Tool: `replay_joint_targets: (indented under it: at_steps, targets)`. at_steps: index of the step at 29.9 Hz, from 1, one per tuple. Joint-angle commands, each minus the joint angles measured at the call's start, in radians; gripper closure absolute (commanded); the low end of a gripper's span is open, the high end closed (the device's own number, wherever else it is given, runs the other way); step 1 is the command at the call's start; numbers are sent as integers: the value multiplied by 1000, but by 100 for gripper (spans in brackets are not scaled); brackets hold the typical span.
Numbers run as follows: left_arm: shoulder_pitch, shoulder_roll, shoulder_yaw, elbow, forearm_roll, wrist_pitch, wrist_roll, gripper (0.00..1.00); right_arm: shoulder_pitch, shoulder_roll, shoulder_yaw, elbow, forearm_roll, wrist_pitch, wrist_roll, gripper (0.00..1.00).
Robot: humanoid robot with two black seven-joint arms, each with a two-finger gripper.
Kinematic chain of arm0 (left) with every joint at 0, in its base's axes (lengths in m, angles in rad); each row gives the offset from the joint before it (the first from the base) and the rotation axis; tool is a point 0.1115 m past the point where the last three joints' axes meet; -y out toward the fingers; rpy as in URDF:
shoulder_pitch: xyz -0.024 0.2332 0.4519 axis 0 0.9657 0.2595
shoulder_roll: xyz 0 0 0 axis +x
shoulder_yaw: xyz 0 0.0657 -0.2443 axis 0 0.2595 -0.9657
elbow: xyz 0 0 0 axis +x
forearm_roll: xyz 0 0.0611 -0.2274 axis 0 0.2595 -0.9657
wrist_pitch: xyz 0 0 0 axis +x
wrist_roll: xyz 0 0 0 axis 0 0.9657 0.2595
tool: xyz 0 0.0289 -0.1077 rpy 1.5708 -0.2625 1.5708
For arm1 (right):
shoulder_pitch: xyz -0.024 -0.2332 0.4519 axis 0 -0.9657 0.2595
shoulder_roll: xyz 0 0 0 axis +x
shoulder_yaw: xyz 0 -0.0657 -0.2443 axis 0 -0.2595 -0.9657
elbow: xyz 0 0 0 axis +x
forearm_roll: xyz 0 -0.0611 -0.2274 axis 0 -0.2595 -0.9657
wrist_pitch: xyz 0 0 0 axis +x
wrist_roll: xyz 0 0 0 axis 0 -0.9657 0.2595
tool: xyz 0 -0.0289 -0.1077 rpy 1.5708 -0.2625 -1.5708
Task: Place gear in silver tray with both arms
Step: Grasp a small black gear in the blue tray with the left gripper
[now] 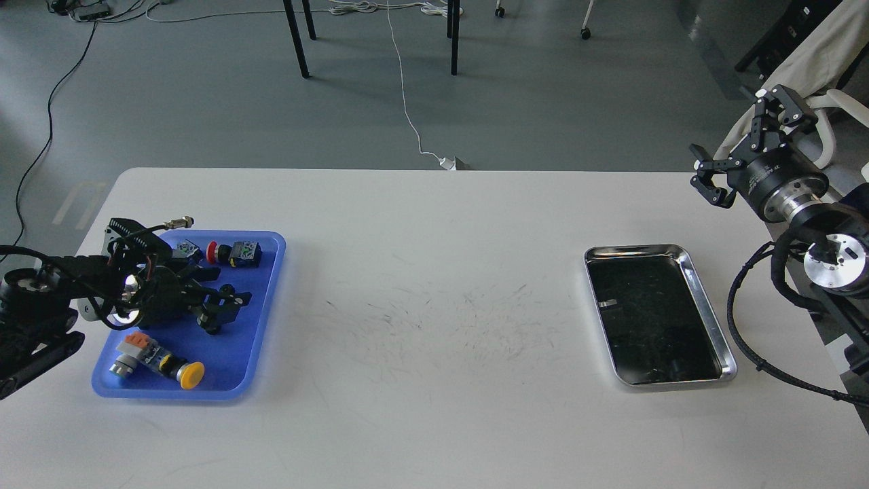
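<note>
Your left gripper [218, 314] is working low inside the blue tray [261, 319]; I cannot tell whether its jaws are gripping a gear. Confirm before lifting. The right gripper [740, 153], jaws spread, is hovering beyond the empty silver tray [706, 316].

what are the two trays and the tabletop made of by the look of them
Silver tray: looks like polished metal, probably stainless steel; bright mirror rim and dark reflective bottom.
Blue tray: likely moulded plastic; even opaque colour, soft rounded rim, dull sheen.
Table: smooth white matt surface with fine dark scuffs, perhaps laminate or plastic; I cannot tell which.
</note>
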Motion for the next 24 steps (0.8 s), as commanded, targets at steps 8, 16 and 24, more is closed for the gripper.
replay_joint_targets:
  at_steps: [8,16,24]
  targets:
    - [1,-6,34,4,-1,2,0,38,-7,0,1,-1,0,0,0,1]
    - [1,-7,37,5,1,21,0,45,-14,5,4,-5,0,-1,1,1]
    - [-1,-1,37,4,5,21,0,56,-16,11,2,-5,0,-1,1,1]
